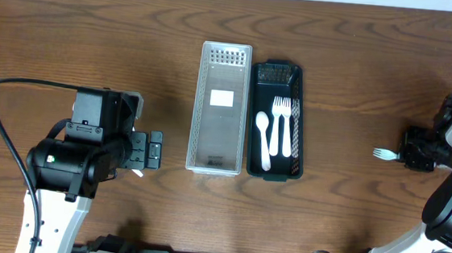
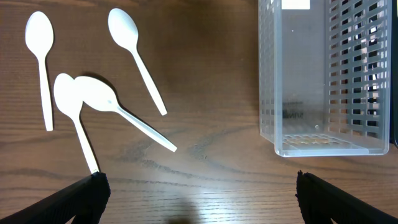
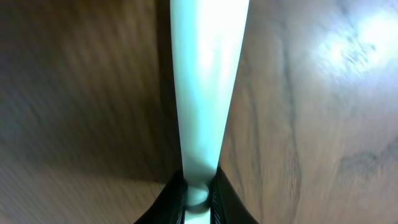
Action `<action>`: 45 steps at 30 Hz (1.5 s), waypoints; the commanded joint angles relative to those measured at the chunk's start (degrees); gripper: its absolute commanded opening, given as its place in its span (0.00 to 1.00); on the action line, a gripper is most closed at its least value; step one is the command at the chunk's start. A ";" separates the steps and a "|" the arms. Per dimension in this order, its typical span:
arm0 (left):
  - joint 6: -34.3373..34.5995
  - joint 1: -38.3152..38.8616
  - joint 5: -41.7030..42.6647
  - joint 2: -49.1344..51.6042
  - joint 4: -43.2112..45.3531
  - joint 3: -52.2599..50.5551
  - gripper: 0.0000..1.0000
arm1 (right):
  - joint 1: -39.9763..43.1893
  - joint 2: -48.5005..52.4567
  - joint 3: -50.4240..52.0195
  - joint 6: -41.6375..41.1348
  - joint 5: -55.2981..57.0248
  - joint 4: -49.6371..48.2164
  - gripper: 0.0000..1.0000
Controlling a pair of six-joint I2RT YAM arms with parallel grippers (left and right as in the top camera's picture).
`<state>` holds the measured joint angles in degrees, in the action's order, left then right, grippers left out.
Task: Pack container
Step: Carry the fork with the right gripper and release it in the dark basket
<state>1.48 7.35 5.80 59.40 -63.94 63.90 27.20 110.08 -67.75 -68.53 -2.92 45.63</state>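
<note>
Right gripper (image 1: 405,155) is pinching white fork (image 1: 382,153), probably by the handle; next is calling for a carry over black tray (image 1: 279,74); left gripper (image 2: 199,186) hanging spread

A robotics lab — 2 arms (image 1: 65,162) at a wood-grain table (image 1: 97,19).

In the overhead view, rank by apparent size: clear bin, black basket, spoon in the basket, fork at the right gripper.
1. clear bin, slightly longer than the next
2. black basket
3. spoon
4. fork, only its head shows beyond the right gripper, so unsure
</note>
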 commanded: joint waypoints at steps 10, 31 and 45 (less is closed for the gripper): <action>-0.13 0.13 -0.42 -0.31 -0.09 0.94 0.98 | -7.82 -9.44 -3.69 30.82 2.32 0.33 0.01; -0.13 0.13 -0.42 -0.31 -0.13 0.94 0.98 | -44.35 -19.37 -24.46 49.29 2.62 19.85 0.01; -0.13 0.13 -0.42 -0.31 -0.33 0.94 0.98 | -55.01 -2.99 -24.46 49.33 2.32 20.98 0.01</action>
<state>1.45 7.35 5.78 59.40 -64.12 63.90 -26.48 103.37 -91.44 -20.10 -0.64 66.89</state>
